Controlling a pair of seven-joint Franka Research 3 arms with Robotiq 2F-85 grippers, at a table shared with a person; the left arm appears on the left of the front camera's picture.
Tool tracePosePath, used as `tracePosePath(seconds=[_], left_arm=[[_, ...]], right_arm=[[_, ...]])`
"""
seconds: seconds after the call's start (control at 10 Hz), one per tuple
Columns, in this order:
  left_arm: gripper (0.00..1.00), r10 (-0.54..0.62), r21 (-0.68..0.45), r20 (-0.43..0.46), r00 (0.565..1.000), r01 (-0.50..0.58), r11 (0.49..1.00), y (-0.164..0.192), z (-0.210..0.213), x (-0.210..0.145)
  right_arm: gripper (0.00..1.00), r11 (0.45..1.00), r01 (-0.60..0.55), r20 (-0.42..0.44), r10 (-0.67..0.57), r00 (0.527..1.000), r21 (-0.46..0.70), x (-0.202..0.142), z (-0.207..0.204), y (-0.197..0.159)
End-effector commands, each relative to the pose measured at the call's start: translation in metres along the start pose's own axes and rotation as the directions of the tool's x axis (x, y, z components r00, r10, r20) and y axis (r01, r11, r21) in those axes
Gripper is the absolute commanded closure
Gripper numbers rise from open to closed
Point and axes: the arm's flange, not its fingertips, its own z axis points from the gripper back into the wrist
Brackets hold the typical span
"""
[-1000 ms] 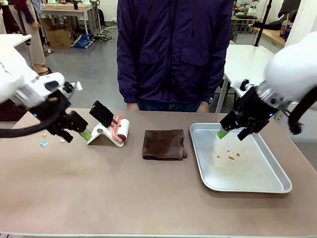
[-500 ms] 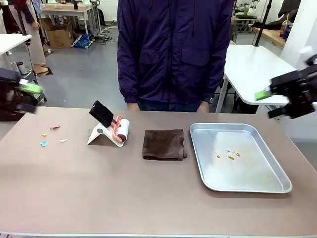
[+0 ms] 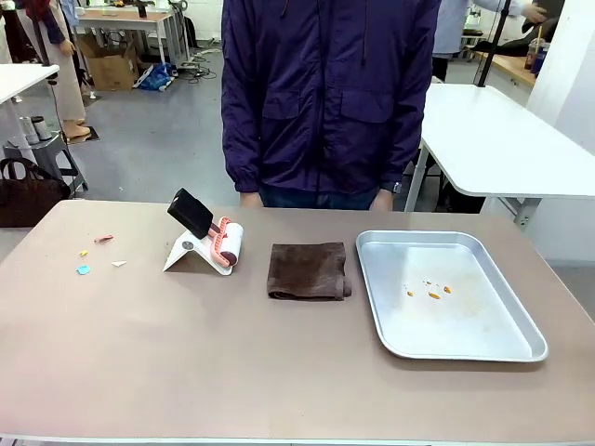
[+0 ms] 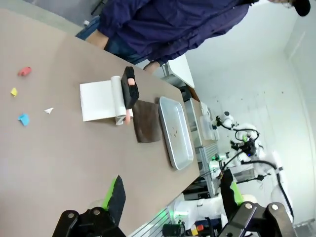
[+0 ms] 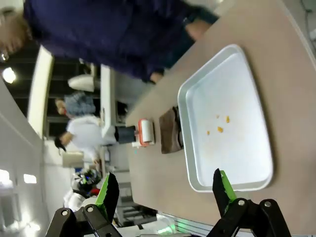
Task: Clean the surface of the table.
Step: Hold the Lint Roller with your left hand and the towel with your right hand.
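The table (image 3: 232,362) is a wide brownish-taupe top. Small coloured scraps (image 3: 97,255) lie near its far left corner. A lint roller (image 3: 226,243) rests on a white stand, with a folded brown cloth (image 3: 308,270) to its right. In the left wrist view my left gripper (image 4: 173,195) hangs open and empty, high off the table (image 4: 59,148), with the scraps (image 4: 22,119) far below. My right gripper (image 5: 165,190) is likewise open and empty, well above the table (image 5: 291,74).
A shiny metal tray (image 3: 521,346) sits at the right with a few orange crumbs (image 3: 432,293) in it; the right wrist view looks down on the tray (image 5: 195,98). A person in a dark purple jacket (image 3: 325,93) stands at the far edge. White tables stand behind.
Both arms have pulled back from over the table, the left one off to the left and the right one off to the right. Nothing on the table has moved.
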Motion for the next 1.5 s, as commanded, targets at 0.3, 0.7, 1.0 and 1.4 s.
tracePosePath(seconds=[0.3,0.7,1.0,1.4], left_arm=[[0.0,0.129,0.036,0.09,0.988,-0.132,0.991,0.032,-0.045,-0.038],[0.0,0.1,0.007,0.02,0.995,-0.1,0.995,0.03,-0.025,0.008],[0.0,0.1,0.007,0.02,0.995,-0.1,0.995,0.03,-0.025,0.008],[0.0,0.108,0.01,0.027,0.994,-0.109,0.994,0.032,-0.026,0.01]], right_arm=[[0.0,0.996,0.039,0.128,-0.049,0.991,0.083,-0.04,0.016,-0.066],[0.0,0.996,0.072,0.078,-0.075,0.994,0.051,-0.005,0.038,-0.054],[0.0,0.996,0.072,0.078,-0.075,0.994,0.051,-0.005,0.038,-0.054],[0.0,0.996,0.079,0.073,-0.081,0.994,0.03,-0.008,0.036,-0.056]])
